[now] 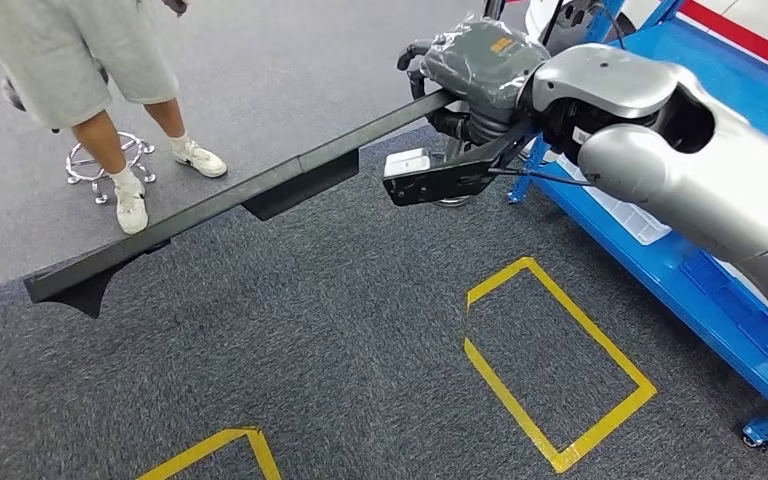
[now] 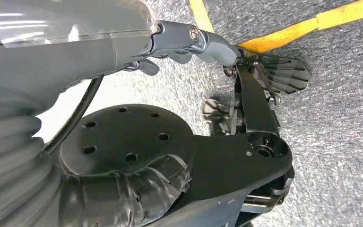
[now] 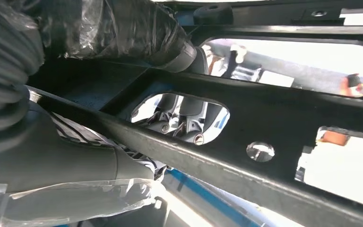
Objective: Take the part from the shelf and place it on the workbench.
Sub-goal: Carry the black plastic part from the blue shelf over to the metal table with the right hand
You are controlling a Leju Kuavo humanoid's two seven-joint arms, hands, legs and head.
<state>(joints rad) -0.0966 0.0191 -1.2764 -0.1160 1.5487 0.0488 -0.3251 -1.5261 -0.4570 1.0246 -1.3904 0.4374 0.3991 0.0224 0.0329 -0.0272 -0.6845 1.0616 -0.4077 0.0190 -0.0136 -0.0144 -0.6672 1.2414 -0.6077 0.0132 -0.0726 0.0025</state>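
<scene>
Nearest to us in the head view, the dark grey carpeted floor carries a yellow tape rectangle and the corner of a second yellow outline, which we judge to be standing marks for the robot. Above these, our silver right arm reaches forward and across, and its plastic-wrapped grey right hand is clamped around one end of the long black plastic trim part, a narrow moulded bar with cut-out openings. The right wrist view confirms the grasp: the thumb lies on one face of the part and the darker fingers show through a cut-out on the other. The part is carried clear of the floor, held at one end alone, its free end dipping down towards the left; we judge that this end grip leaves the far tip liable to swing. Our left hand hangs low over the carpet near a yellow tape line, holding nothing so far as we can see, though we cannot tell how its fingers lie. Just beside the right arm stands the blue metal shelf trolley, from which we judge the part has been lifted; no workbench is in sight, so placement remains outstanding. Farthest off, a person in grey shorts and white shoes stands by a chrome stool base, well apart from the part.
</scene>
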